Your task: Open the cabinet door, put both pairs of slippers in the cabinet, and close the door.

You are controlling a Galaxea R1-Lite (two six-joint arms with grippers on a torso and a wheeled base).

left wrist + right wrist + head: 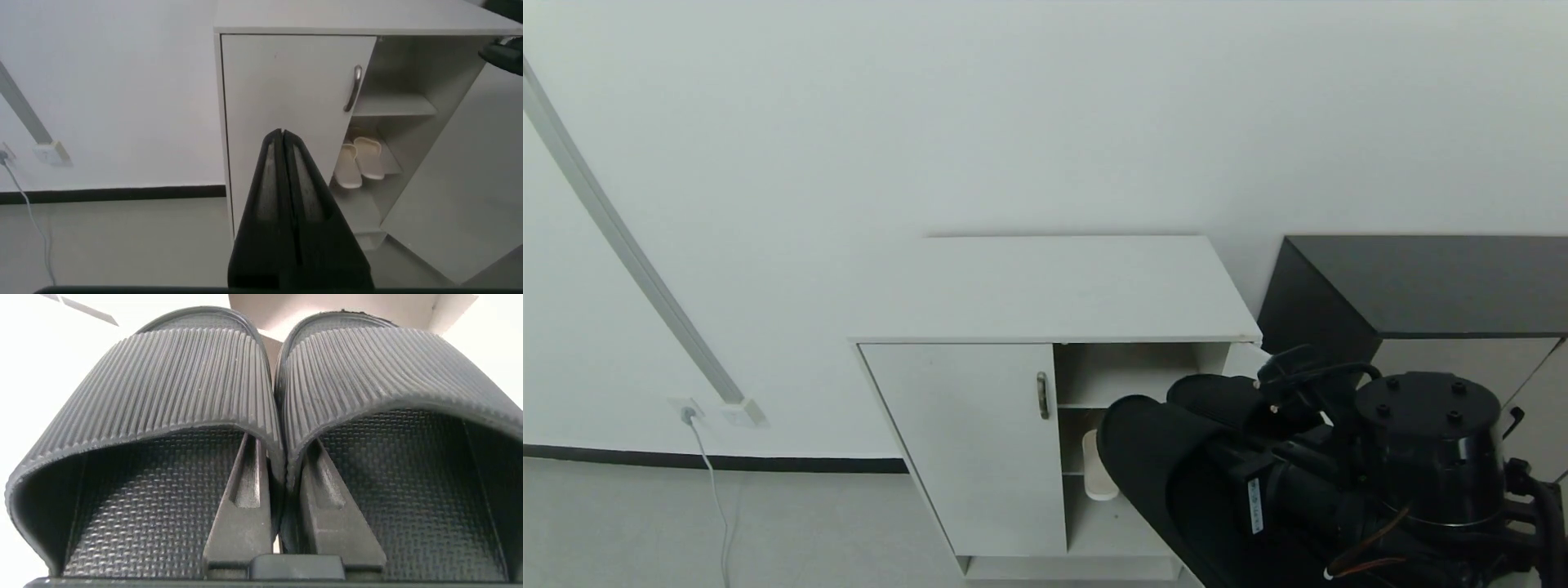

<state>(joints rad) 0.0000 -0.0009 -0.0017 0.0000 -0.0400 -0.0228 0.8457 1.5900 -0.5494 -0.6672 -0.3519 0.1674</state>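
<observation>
The white cabinet [1045, 286] stands against the wall with its left door [964, 441] closed and its right side open. A pair of white slippers [1098, 465] lies on the middle shelf, also seen as white slippers [359, 161] in the left wrist view. My right gripper [278, 514] is shut on the pair of black slippers [270, 400], one finger inside each, pinching their touching side walls. The black slippers [1168, 441] hang just in front of the open compartment. My left gripper [282, 139] is shut and holds nothing, facing the closed door from some way off.
The closed door carries a metal handle [1042, 394] at its inner edge. The open right door [482, 171] swings outward beside the shelves. A dark cabinet [1413, 286] stands to the right. A wall socket with a cable [690, 412] is at the left, above bare floor.
</observation>
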